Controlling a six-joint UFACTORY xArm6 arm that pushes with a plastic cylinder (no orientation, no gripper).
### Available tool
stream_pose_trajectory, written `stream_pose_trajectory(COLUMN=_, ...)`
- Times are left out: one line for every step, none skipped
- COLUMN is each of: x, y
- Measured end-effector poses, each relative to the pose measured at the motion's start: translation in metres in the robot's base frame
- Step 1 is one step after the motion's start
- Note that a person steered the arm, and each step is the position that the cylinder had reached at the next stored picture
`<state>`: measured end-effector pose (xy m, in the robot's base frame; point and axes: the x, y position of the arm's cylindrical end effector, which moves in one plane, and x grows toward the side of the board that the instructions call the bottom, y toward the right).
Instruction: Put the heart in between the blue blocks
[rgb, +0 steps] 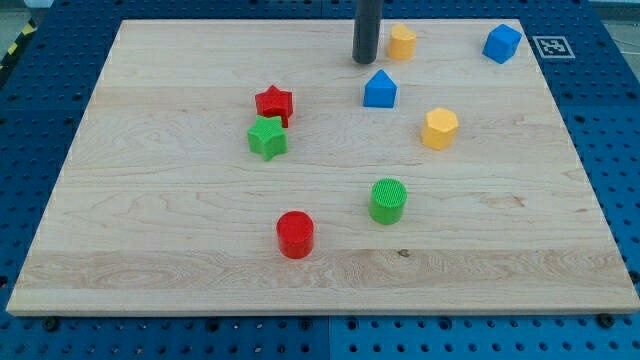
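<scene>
My tip (365, 61) rests near the view's top middle. A small yellow block (402, 42), which may be the heart, sits just right of the tip and apart from it. A blue house-shaped block (379, 90) lies just below and right of the tip. A blue cube (502, 43) sits at the top right. A second yellow block (440, 128), with a faceted shape, lies below and right of the blue house-shaped block.
A red star (273, 103) touches a green star (267, 137) at centre left. A green cylinder (387, 200) and a red cylinder (295, 234) stand lower down. The wooden board (150, 250) ends on a blue pegboard table.
</scene>
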<state>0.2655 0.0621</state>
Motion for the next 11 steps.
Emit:
stream_pose_trajectory(x=-0.031, y=0.009)
stream_pose_trajectory(x=-0.051, y=0.022)
stream_pose_trajectory(x=-0.052, y=0.033)
stream_pose_trajectory(x=-0.036, y=0.042)
stream_pose_trajectory(x=-0.034, y=0.045)
stream_pose_trajectory(x=-0.034, y=0.045)
stream_pose_trajectory(x=-0.030, y=0.045)
stream_pose_trajectory(x=0.002, y=0.045)
stream_pose_trajectory(x=0.025, y=0.045)
stream_pose_trajectory(x=0.033, y=0.045)
stream_pose_trajectory(x=0.039, y=0.045)
